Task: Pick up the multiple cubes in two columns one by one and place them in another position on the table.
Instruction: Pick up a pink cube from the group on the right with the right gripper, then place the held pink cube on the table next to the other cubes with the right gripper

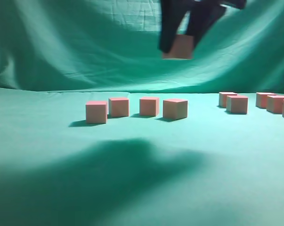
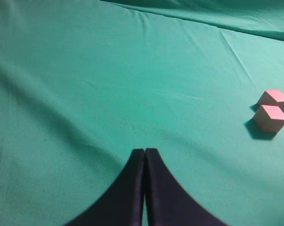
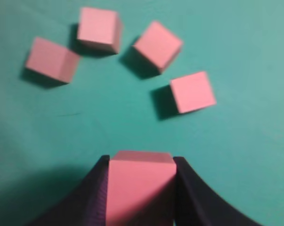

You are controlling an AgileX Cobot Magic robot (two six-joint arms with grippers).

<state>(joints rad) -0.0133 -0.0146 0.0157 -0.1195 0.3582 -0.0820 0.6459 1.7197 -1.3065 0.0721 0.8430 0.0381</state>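
Aloft, the right claw (image 1: pixel 182 44) grasps one cube (image 1: pixel 178 47); the left claw (image 2: pixel 145 153) is clenched empty

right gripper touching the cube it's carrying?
Touching. Right wrist view shows the right gripper with both fingers pressed against the sides of the held cube.

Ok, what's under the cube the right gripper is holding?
The held cube hangs in the right gripper over bare green table. Four loose cubes lie just ahead of it, none directly below as far as visible. The patch straight beneath is covered by the cube and fingers.
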